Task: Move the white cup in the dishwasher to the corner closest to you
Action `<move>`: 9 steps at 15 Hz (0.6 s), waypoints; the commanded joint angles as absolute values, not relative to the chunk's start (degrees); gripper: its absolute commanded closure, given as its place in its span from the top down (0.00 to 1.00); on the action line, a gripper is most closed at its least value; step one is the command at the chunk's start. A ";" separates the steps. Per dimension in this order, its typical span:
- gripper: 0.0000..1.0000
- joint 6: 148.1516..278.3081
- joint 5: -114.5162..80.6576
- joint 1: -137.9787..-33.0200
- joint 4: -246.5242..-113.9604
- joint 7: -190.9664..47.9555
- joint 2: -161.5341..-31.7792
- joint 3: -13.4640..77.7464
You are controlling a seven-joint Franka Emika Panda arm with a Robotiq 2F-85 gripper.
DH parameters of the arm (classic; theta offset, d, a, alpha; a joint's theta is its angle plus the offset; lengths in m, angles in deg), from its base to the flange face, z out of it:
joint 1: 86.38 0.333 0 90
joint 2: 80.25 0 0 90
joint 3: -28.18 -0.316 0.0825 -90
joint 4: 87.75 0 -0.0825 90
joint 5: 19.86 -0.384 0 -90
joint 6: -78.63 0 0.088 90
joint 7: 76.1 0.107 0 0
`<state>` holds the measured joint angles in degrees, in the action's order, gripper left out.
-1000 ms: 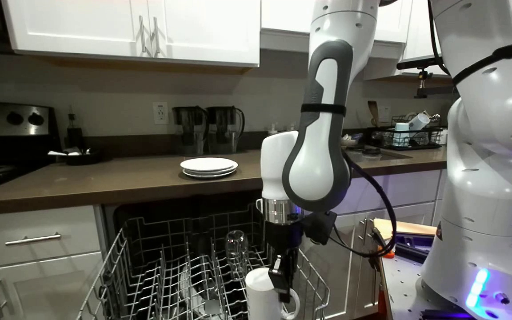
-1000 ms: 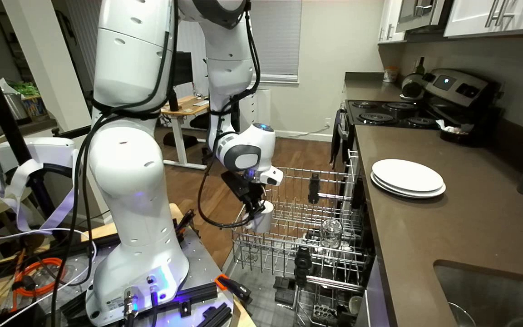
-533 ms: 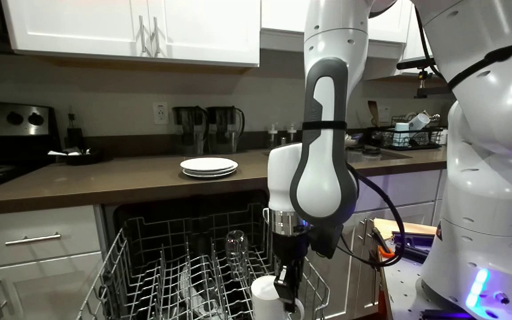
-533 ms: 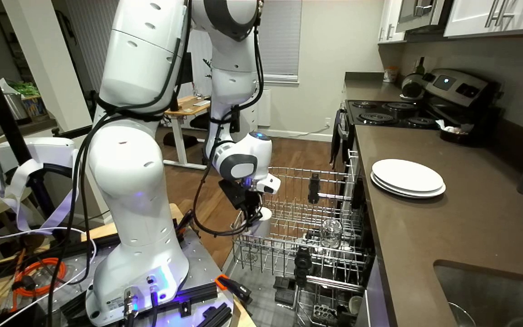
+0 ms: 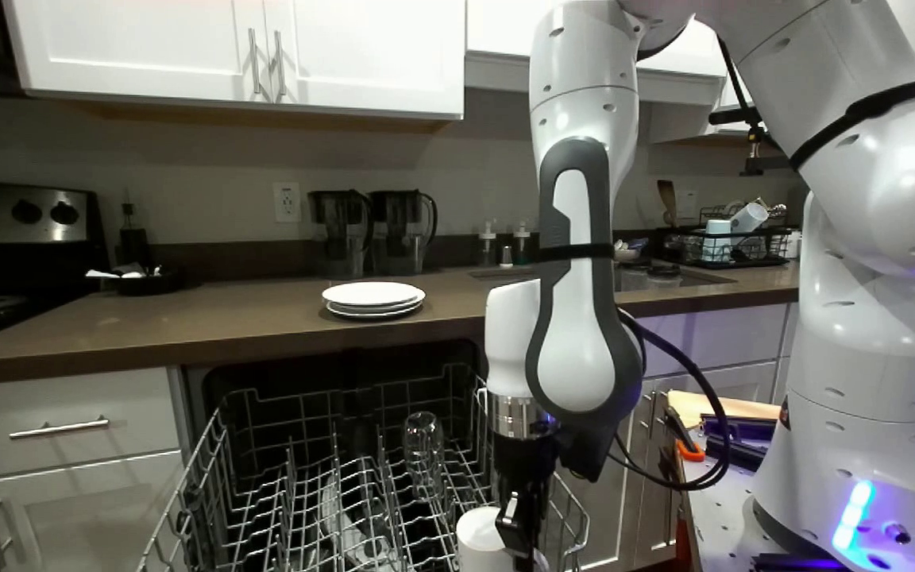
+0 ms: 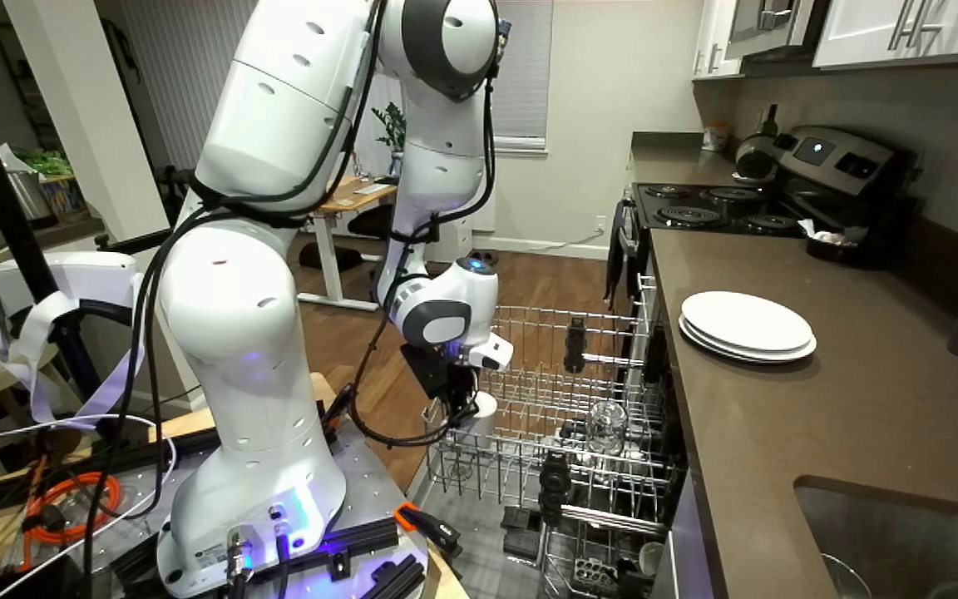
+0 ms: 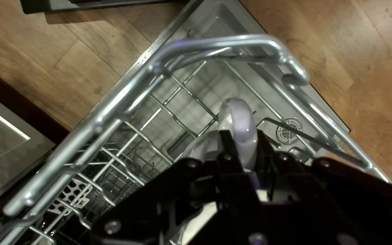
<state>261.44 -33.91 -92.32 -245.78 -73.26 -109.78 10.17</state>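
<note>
Gripper point(image 7: 245, 146): black, pinching the handle point(image 7: 239, 117) of the white cup point(image 5: 480, 542).
White cup: smooth, rounded, at the gripper's tip; bottom cut off in an exterior view, mostly hidden in the wrist view.
Rack point(image 7: 216, 42): shiny bent metal wire, a corner point(image 7: 156, 66) just beyond the gripper.
Arm point(image 5: 577, 349): glossy white, arched over, its end pointing down.

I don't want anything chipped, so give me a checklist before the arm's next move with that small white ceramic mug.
1. Black two-fingered gripper shut on the curved handle of the white ceramic mug: ok.
2. Handle clear of the rim of the grey metal wire rack: ok, by the wrist view.
3. Tall clear drinking glass apart from the mug: ok in both exterior views.
4. Rack pulled out: ok.
5. Mug's base resting on the rack: cannot tell; it is cut off or screened by wires.
</note>
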 commanded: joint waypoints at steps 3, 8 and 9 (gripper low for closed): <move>0.08 264.02 -30.59 -93.52 -244.10 -70.65 -113.05 10.36; 0.08 263.46 -30.02 -93.49 -242.34 -70.77 -115.16 11.17; 0.08 263.27 -29.87 -93.42 -242.14 -70.81 -115.39 11.35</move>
